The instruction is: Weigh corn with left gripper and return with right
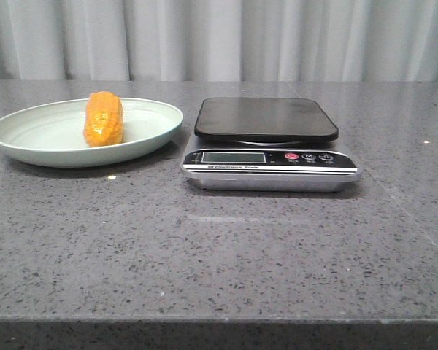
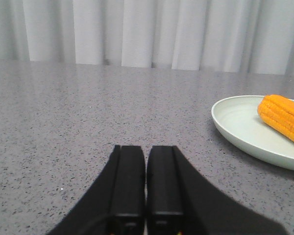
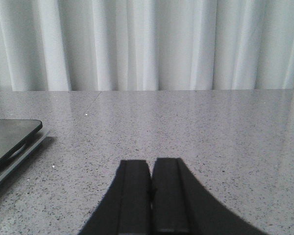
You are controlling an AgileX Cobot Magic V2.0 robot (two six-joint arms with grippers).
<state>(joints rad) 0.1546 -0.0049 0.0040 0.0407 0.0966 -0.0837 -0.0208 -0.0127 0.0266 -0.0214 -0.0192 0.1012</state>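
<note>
Grey speckled table (image 1: 226,248), white curtain (image 1: 277,36) bkgd

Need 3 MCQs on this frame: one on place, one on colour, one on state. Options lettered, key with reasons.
1. Where is the corn?
A. on the scale platform
B. on the plate
C. on the bare table

2. What colour is the scale platform?
A. black
B. white
C. red

3. How does the left end effector stand?
A. shut on the corn
B. wide open
C. shut, empty

Key: B, the cob lies on the pale green plate; A, the platform is dark above the silver base; C, the fingers meet with nothing between them.
</note>
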